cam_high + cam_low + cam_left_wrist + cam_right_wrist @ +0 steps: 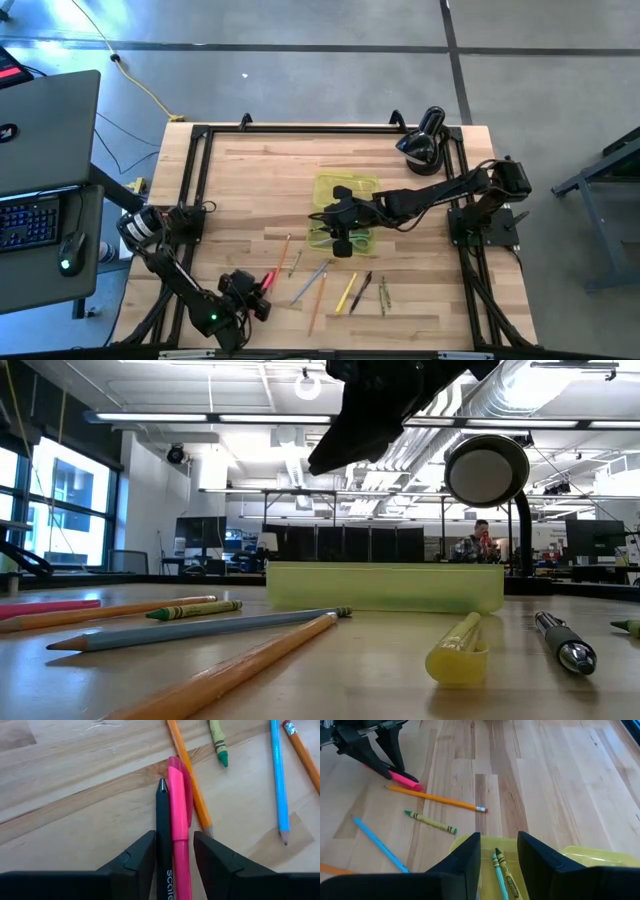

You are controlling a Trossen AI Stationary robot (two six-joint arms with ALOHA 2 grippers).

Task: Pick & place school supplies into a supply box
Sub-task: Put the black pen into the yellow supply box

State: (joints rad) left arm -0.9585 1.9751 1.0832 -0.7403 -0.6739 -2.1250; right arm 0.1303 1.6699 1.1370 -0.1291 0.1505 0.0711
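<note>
Pink highlighter (179,820) and black pen (162,835) sit side by side between the left gripper (172,852) fingers (137,860), which are part open around the pair, low over the tabletop (75,795); orange pencil (190,780) just beside them; right gripper (498,852) hovers over the yellow-green supply box (345,190), fingers (465,857) apart and holding nothing; two green crayons (501,867) lie in the box between them; blue pencil (380,845) and a green crayon (431,822) loose on the wood.
</note>
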